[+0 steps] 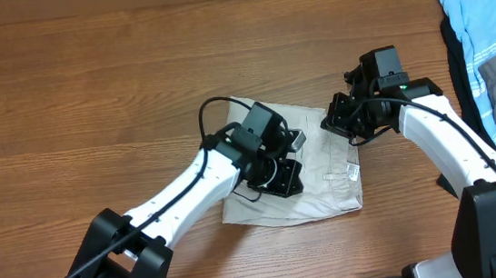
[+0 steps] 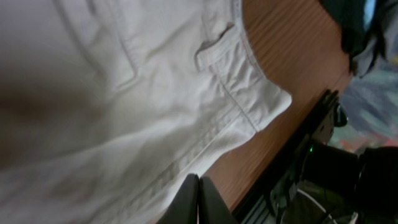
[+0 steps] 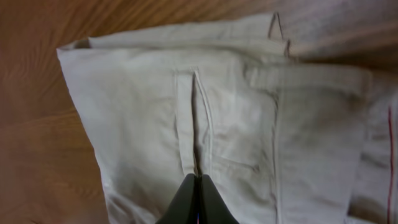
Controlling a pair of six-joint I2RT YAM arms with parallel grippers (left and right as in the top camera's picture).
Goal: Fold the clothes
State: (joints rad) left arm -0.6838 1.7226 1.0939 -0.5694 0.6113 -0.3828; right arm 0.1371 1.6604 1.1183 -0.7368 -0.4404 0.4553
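From overhead, we see the folded khaki shorts (image 1: 326, 191) lying on the table (image 1: 89, 99), with the left gripper (image 1: 283, 172) over them and the right gripper (image 1: 345, 122) at their edge. In the left wrist view, the jaws are pressed together and empty above the cloth. In the right wrist view, the jaws are likewise closed and empty, over a belt loop (image 3: 185, 118).

We see the shorts (image 1: 326, 186) lying flat near the middle of the table (image 1: 87, 81), a little toward its near edge. The left gripper (image 1: 281, 174) sits over their left half, and the right gripper (image 1: 342, 123) is at their far right corner. A pile of other garments (image 1: 494, 42) lies at the table's far right corner.
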